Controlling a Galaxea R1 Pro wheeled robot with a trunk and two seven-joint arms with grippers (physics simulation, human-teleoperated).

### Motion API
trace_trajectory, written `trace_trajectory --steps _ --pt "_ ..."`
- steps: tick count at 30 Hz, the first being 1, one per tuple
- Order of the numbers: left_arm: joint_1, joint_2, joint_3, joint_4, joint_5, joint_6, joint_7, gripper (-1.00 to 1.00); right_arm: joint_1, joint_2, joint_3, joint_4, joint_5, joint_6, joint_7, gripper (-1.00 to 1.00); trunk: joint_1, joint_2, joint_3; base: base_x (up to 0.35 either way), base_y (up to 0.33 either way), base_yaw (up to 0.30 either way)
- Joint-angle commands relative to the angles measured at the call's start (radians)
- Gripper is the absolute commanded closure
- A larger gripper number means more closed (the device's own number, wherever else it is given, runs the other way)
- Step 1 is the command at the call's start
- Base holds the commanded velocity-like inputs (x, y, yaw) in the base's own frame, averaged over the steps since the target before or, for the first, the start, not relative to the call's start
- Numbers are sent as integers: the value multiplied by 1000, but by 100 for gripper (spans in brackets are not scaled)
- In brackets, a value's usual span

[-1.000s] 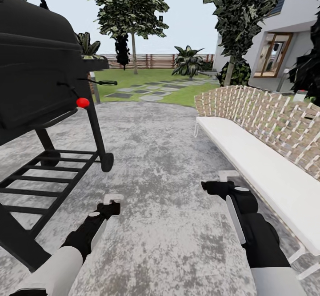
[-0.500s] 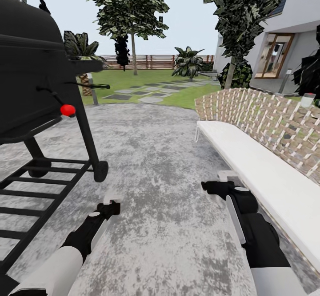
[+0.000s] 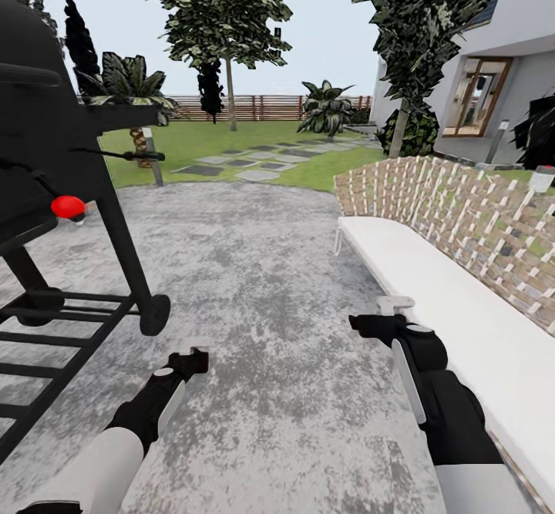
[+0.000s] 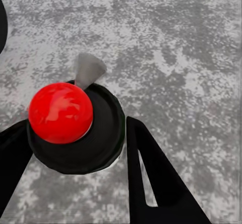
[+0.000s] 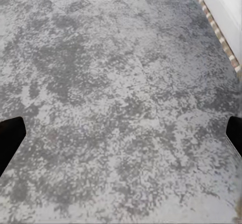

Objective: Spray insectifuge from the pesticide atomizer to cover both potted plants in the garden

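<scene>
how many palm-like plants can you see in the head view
2: one palm-like plant behind the black grill at left, another on the lawn before the wooden fence. Others may be hidden behind the grill.

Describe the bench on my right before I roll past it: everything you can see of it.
The bench runs along the robot's right side, from near the right claw away toward the lawn. Its long flat seat looks smooth and white. The backrest is a tan woven lattice with gaps that let the grass show through. A thin pale leg at the far end stands on the mottled grey paving. Nothing lies on the seat.
</scene>
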Motion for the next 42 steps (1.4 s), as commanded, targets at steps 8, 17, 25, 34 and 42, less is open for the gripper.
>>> trace_trajectory --steps 8,17,25,34,42 --pt "0 0 0 -2 0 7 1 100 -1 0 0 -1 3 4 0 -100 0 0 -1 338 -57 0" --pt "0 0 0 -2 0 6 1 100 -1 -3 0 0 0 5 0 -100 0 0 -1 345 -1 0" --pt "40 1 -16 -37 -37 46 -41 100 -36 -24 -28 28 44 -23 39 -100 0 0 -1 43 0 0" --pt "92 1 15 16 14 -6 8 100 -36 22 23 -22 -15 15 0 -100 0 0 -1 0 0 0" --pt "137 1 20 28 19 -36 50 100 -36 22 68 -40 -28 15 -45 -100 0 0 -1 85 0 0"
